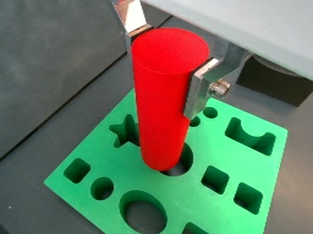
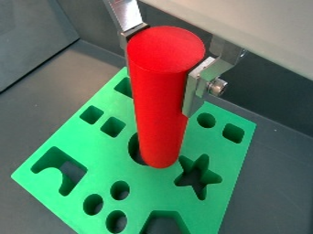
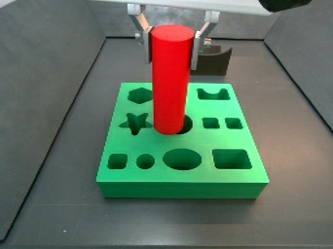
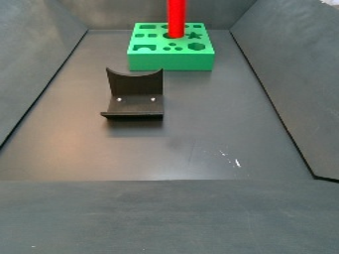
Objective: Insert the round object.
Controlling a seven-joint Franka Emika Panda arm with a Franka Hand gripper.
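Gripper point(image 1: 169, 57) jaws clamped on the upper part of the round object point(image 1: 162, 101), holding it upright so it lines up with the bore. Its lower end hovers just above the round hole point(image 2: 162, 154) near the middle of the green board point(image 3: 182, 156), at the desk's far edge. Not yet inserted. Fixture point(image 4: 133, 94) sits mid-desk, well apart.

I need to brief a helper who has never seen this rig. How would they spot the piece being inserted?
Find the flat green board with cut-out shapes on the dark floor. Held upright just above a round hole near its middle is a tall, smooth red cylinder, its top between the gripper fingers. Nothing else there is red or stands tall.
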